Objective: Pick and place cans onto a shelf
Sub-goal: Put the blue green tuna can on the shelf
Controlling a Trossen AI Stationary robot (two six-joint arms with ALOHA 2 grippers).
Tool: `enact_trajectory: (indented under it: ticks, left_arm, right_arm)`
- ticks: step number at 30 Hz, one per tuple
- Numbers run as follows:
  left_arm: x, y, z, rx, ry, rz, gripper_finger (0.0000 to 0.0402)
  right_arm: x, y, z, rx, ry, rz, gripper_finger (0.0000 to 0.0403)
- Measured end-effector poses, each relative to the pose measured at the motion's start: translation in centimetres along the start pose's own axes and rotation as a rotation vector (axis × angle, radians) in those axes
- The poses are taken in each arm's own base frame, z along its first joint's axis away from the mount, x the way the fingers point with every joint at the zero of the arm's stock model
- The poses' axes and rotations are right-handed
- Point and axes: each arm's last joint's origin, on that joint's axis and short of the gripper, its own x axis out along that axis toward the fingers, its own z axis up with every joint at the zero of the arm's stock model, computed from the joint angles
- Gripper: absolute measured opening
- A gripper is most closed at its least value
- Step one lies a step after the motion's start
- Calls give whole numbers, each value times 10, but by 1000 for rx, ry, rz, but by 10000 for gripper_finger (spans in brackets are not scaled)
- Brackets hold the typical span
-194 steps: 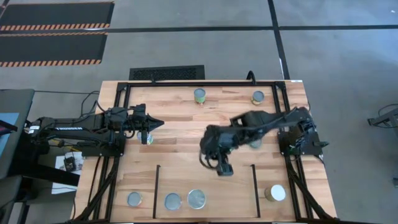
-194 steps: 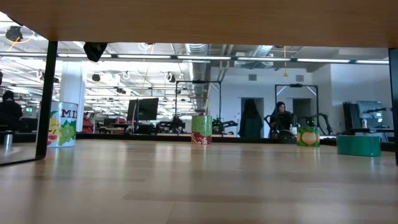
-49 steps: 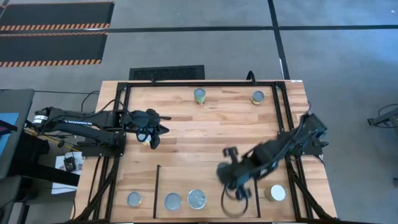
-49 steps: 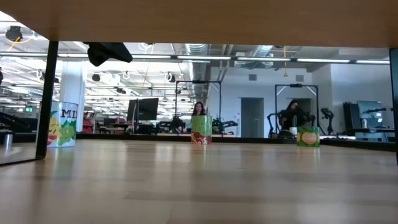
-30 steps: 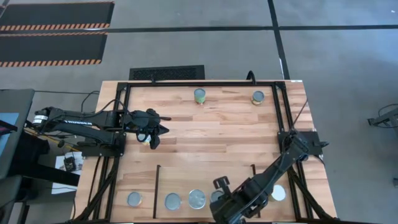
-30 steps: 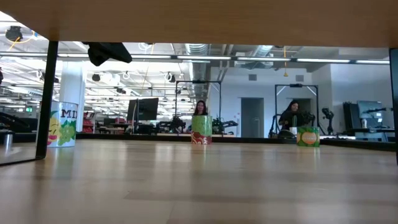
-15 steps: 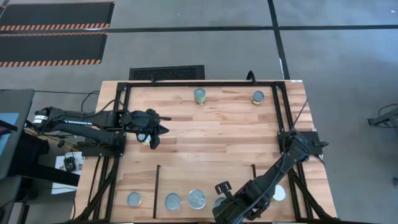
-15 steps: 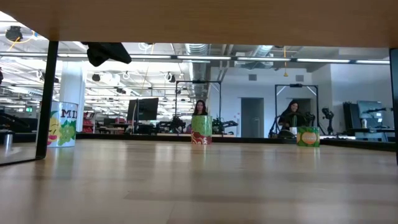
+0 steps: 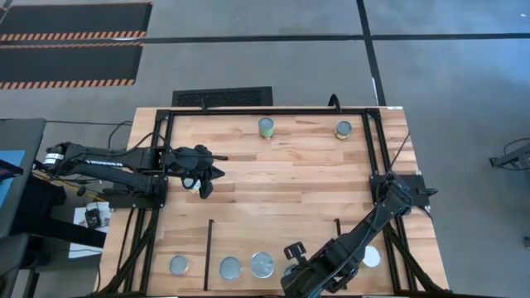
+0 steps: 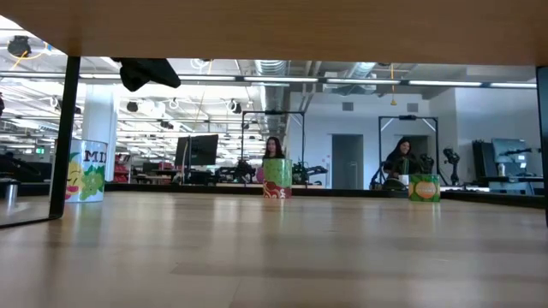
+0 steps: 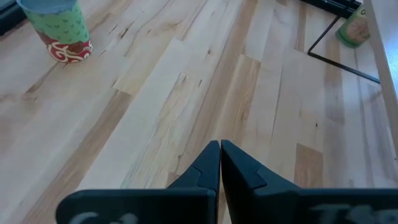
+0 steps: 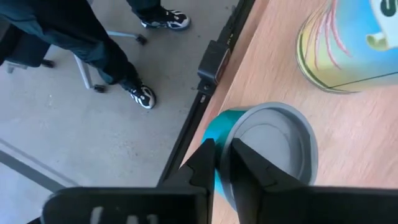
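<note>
2 arms are at work on the butcher-block table (image 9: 273, 178), and I am watching the right one. The right gripper (image 9: 296, 277) is low at the near edge, inside the shelf (image 9: 273, 236), the plank strip between 2 thin black bars (image 9: 207, 248). Its wrist camera shows its fingers (image 12: 208, 163) almost closed, opening around the rim of the teal can (image 12: 273, 140): 1 finger outside the smooth teal wall, the other over the flat, ringed grey lid. That can stands at the table's near edge, just beside a round tin with a yellow and blue label (image 12: 348, 43). On the grey floor beyond the edge I see a seated person's dark trouser legs and shoes (image 12: 144, 94).

To the left on the shelf stand 2 silver-topped cans, a small one (image 9: 230, 268) and a wider one (image 9: 262, 264). Another can (image 9: 179, 265) sits outside the left bar, and a white-topped can (image 9: 370, 257) outside the right bar, partly under the arm.

The left gripper (image 9: 205, 174) hangs over the left side of the table, jaws pressed together on nothing, beside a small can (image 9: 195, 188). 2 green-labelled cans (image 9: 266, 127) (image 9: 343, 129) stand at the far edge.
</note>
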Motion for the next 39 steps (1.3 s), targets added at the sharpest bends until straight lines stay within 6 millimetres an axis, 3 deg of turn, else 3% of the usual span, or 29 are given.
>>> enact_trajectory:
  ticks: [22,26,30,33,35,39]
  left_arm:
    - [0,-1,0,14,10,-29,0]
    - [0,-2,0,22,17,-63,0]
    - [0,-2,0,31,12,-66,0]
    - [0,-2,1,33,8,-67,0]
    - [0,-2,1,38,8,-67,0]
    - [0,-2,1,40,5,-56,0]
  right_arm:
    - [-5,-13,6,8,-44,-17,144]
    - [-28,-15,1,37,-67,-34,116]
    - [-56,-23,-6,103,-77,-44,59]
    - [-67,-25,0,105,-152,48,14]
    - [-61,-22,6,81,-177,110,11]
    - [-30,-24,10,87,-84,124,17]
